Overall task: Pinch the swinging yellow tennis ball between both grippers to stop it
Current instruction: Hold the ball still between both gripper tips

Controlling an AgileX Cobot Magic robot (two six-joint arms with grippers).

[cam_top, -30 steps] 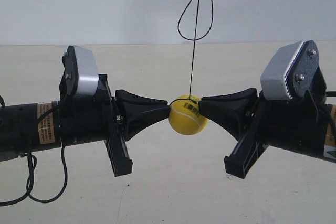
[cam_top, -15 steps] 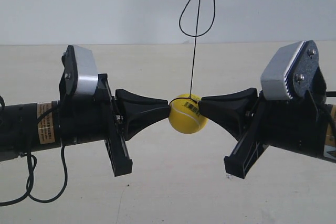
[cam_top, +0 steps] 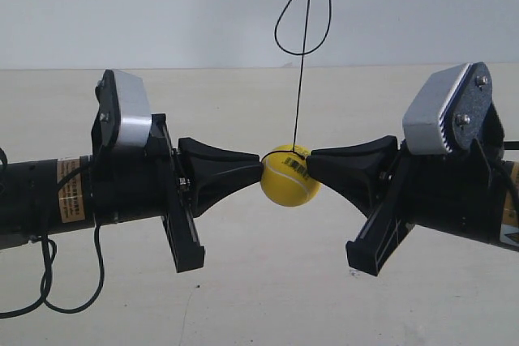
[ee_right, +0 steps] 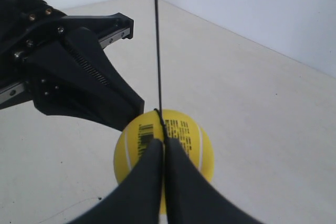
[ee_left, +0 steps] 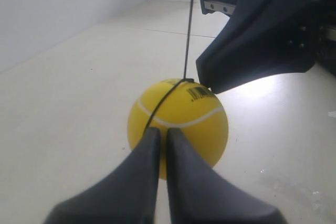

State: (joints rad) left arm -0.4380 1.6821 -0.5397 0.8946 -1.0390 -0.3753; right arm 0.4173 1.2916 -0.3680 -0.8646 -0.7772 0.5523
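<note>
The yellow tennis ball [cam_top: 290, 177] hangs on a thin black cord [cam_top: 299, 87], held in the air between both grippers. My left gripper [cam_top: 259, 169], on the arm at the exterior view's left, is shut and its tip presses the ball's side. My right gripper [cam_top: 313, 160] is also shut and touches the opposite side, near the barcode sticker. In the left wrist view the shut left gripper [ee_left: 163, 132] meets the ball [ee_left: 197, 119], with the right gripper [ee_left: 209, 84] across it. In the right wrist view the shut right gripper [ee_right: 164, 143] meets the ball [ee_right: 132, 148], opposite the left gripper [ee_right: 134, 119].
A pale tabletop [cam_top: 268, 297] lies well below the ball, with a white wall [cam_top: 162, 6] behind. The cord forms a slack loop [cam_top: 277, 34] above the ball. Loose black cables [cam_top: 49, 281] hang under the arm at the exterior view's left.
The cord's loop above the ball has swayed slightly. The ball and both grippers have not moved.
</note>
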